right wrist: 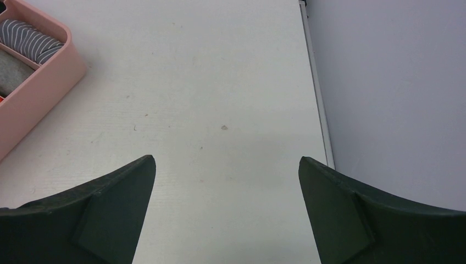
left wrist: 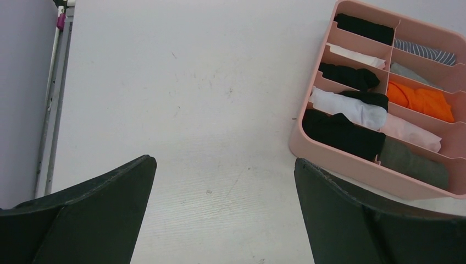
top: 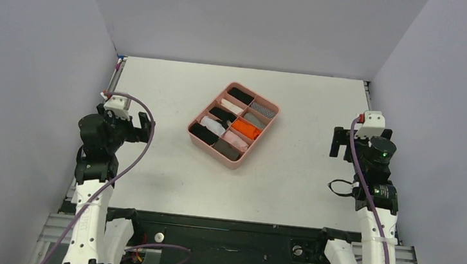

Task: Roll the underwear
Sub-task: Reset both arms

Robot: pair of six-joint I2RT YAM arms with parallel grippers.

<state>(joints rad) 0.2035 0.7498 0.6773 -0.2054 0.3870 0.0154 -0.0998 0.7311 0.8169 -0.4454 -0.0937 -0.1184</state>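
A pink tray [top: 210, 150] with several compartments sits at the table's middle, holding small rolled cloths. A dark grey-brown cloth [top: 228, 149] fills its nearest corner compartment and also shows in the left wrist view [left wrist: 415, 165]. No beige waistband shows on it, so I cannot tell whether it is the underwear. My left gripper [top: 146, 127] hovers left of the tray, open and empty [left wrist: 224, 160]. My right gripper [top: 341, 142] hangs well to the tray's right, open over bare table [right wrist: 226, 159].
Black, white, orange [left wrist: 420, 102], pink and grey striped [right wrist: 30, 41] rolls fill the other compartments. The tray's rim [left wrist: 340, 165] lies just beyond my left gripper's right finger. Grey walls enclose the table on three sides. The table's right edge [right wrist: 319, 110] runs near my right gripper.
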